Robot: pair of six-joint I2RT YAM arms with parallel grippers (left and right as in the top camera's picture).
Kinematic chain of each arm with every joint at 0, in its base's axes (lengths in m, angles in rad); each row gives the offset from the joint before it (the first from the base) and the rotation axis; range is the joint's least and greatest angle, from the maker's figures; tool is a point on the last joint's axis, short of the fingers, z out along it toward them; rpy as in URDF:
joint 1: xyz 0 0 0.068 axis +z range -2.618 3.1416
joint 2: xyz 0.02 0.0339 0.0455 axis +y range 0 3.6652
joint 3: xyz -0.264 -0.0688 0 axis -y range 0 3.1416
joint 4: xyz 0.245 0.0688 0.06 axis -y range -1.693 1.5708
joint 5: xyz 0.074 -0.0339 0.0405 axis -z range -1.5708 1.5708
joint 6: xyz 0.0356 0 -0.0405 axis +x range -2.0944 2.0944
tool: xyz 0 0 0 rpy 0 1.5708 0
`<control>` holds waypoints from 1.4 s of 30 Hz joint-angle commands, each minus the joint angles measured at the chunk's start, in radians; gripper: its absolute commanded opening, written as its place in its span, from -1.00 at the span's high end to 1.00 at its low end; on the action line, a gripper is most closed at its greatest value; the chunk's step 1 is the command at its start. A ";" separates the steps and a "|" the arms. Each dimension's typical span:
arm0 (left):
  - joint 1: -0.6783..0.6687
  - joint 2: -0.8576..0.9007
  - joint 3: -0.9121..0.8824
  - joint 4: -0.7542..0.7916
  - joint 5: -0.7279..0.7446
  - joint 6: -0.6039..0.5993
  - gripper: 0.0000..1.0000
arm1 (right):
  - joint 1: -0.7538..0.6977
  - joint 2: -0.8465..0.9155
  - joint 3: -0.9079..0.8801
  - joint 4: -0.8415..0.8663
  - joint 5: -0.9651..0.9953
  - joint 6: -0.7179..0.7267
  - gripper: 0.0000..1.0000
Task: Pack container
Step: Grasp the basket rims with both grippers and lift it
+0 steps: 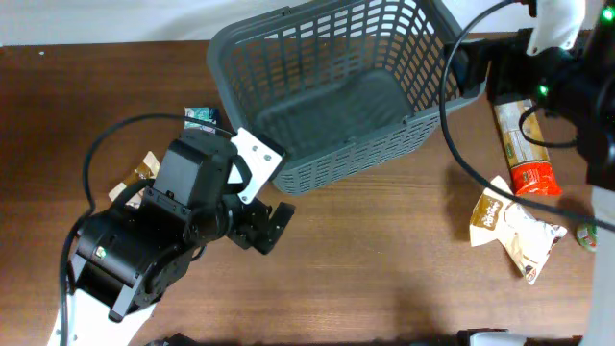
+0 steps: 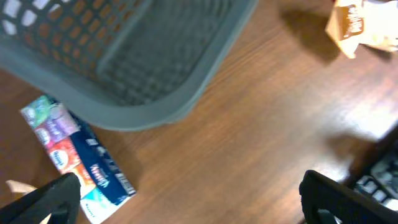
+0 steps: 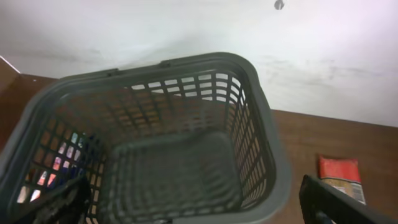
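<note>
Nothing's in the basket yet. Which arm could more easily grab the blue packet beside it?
Left. The left gripper, open, hovers near the blue packet; the basket lies between the right gripper and it.

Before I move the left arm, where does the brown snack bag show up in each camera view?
Overhead: the brown snack bag lies on the table at the right, nearer than the basket.
Left wrist: brown snack bag in the top right corner, right of the basket.
Right wrist: not in it.
Shared landmark: the grey basket, visible in all three views.
</note>
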 commanded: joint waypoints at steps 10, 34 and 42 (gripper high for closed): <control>0.003 0.001 0.021 -0.008 0.285 -0.014 -0.98 | 0.010 0.067 0.024 0.113 -0.027 -0.014 -0.97; 0.003 0.134 0.015 -0.104 0.102 -0.260 0.97 | 0.010 0.204 0.024 0.219 0.060 0.267 0.64; 0.002 0.211 0.015 -0.100 0.051 -0.426 0.96 | 0.010 0.204 0.024 0.134 0.162 0.367 0.93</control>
